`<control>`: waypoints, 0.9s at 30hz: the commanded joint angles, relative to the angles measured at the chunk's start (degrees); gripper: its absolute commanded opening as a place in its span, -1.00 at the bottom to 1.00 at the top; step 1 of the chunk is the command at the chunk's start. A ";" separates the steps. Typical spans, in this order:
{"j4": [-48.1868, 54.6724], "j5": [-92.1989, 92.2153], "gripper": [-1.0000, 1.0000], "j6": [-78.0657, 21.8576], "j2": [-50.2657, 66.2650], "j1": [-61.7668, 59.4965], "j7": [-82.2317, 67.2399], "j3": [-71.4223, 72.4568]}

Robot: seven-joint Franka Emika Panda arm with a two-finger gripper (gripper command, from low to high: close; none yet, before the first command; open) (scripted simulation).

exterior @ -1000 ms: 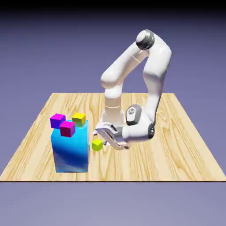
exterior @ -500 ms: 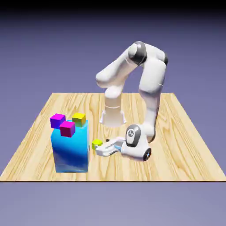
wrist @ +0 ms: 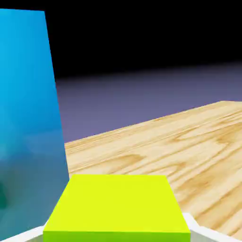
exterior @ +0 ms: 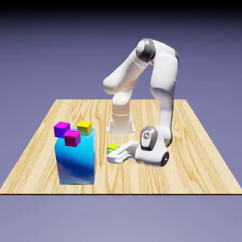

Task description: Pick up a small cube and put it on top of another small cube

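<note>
A small cube (exterior: pixel 112 148), lime yellow-green, sits between the fingers of my gripper (exterior: pixel 113 152), which lies low and nearly level over the table (exterior: pixel 189 142), pointing toward the exterior view's left. The gripper is shut on this cube. In the hand view the small cube (wrist: pixel 117 203) fills the bottom middle, and a pale fingertip (wrist: pixel 202 231) shows at its right corner. The big blue block (exterior: pixel 75 158) stands just left of the held cube in the exterior view, apart from it.
On top of the big blue block (wrist: pixel 28 118) sit two magenta cubes (exterior: pixel 61 128) (exterior: pixel 72 137) and a golden-yellow cube (exterior: pixel 84 127). The arm's base (exterior: pixel 120 124) stands behind the hand. Wooden table surface (wrist: pixel 179 146) stretches beyond the cube.
The jaws have closed on the lime cube. Hand and cube have shifted a little toward the exterior view's right, away from the blue block, after the arm came down a second ago.
</note>
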 commanded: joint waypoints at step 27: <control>18.52 -21.72 -1.00 -39.53 55.06 54.17 5.98 -56.07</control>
